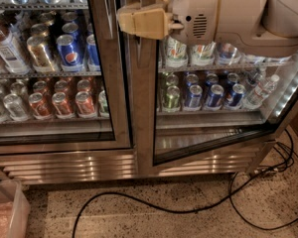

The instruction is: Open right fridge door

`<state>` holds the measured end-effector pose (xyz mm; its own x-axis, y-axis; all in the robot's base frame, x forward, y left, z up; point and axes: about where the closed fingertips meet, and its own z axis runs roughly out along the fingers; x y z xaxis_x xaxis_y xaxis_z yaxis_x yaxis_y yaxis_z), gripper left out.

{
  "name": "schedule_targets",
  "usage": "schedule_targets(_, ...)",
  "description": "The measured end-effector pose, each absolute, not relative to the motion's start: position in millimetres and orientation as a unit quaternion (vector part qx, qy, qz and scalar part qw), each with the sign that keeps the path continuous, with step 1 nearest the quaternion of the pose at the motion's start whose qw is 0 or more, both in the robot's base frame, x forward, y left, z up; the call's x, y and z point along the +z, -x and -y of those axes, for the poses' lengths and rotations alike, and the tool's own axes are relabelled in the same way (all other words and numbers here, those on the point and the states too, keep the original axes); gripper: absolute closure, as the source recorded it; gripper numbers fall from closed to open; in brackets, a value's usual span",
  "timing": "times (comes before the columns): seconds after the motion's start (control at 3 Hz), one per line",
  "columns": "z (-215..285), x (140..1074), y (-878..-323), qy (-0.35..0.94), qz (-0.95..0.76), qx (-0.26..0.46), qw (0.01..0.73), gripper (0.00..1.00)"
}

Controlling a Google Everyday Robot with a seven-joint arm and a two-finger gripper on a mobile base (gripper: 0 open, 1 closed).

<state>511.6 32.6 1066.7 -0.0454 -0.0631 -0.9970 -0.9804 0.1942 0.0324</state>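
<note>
The wide stainless-steel two-door drinks fridge [139, 171] fills the upper two thirds of the frame, its wire shelves packed with cans; a slatted steel grille [64, 165] runs along its base. The right fridge door [208, 125], a tall clear glass pane in a brushed steel frame with black inner trim, takes up the centre and right of the frame and stands ajar; its bottom edge slants up toward the right, away from the line of the grille. The matching left glass door [116, 88] lies flush and closed in the left half, with a blue Pepsi can [69, 53] and red cans behind it.

The beige two-finger gripper [134, 23] sits at upper centre, right against the steel left edge of the right door's frame; it is shut, but whether it has hold of the frame, I cannot tell. The thick beige robot arm [238, 14] reaches in from the upper right corner, covering the top of the pane.

Along the bottom of the frame a black cable [164, 209] loops over the speckled terrazzo floor [139, 224]; a clear plastic bin [10, 209] sits in the lower left corner.
</note>
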Motion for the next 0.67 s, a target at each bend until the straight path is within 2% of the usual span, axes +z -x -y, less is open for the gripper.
schedule_targets(0.67,-28.4,1068.5,-499.7,0.448,-0.582,0.438,0.518,1.00)
